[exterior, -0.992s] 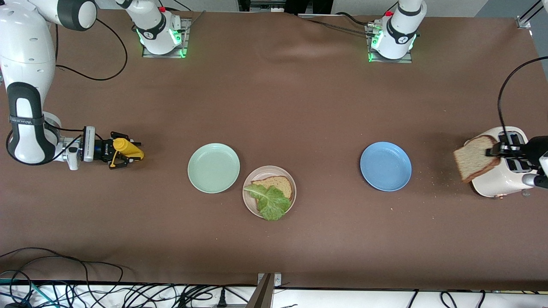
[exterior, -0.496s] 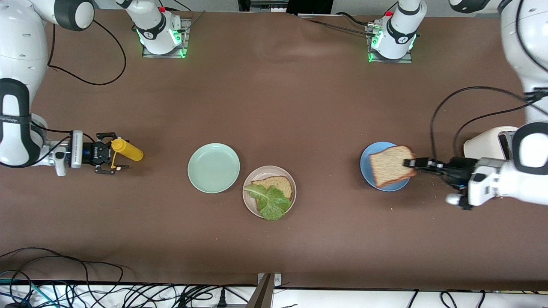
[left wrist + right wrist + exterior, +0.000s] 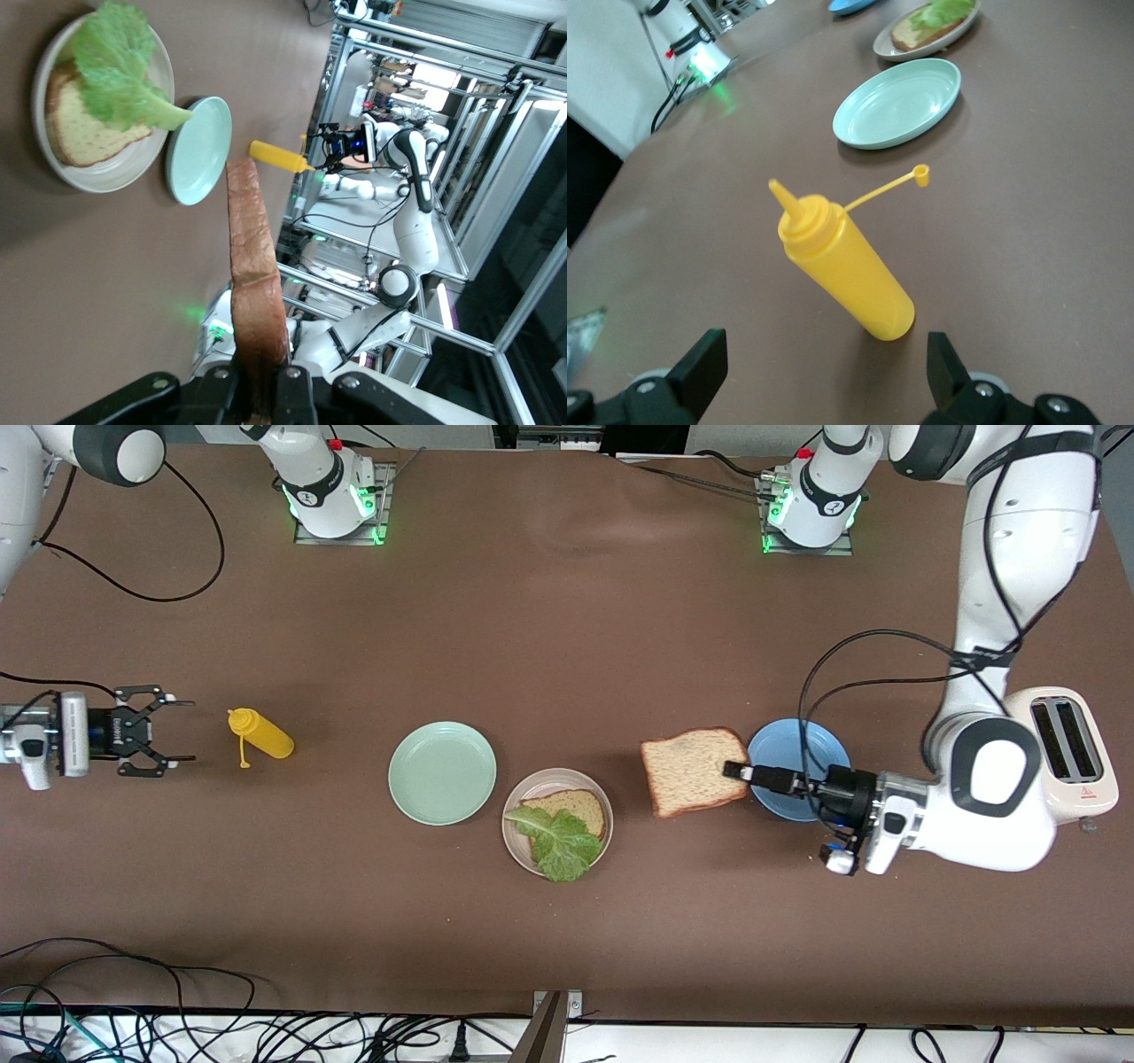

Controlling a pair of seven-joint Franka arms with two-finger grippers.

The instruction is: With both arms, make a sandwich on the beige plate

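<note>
The right gripper stood wide open and empty, near the mustard bottle. The beige plate held bread and lettuce. The left gripper pinched a bread slice beside the blue plate.

blue plate: partly hidden by left gripper; toaster: arm-covered

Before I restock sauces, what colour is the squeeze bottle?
Yellow; the squeeze bottle shows best in the right wrist view.
</note>
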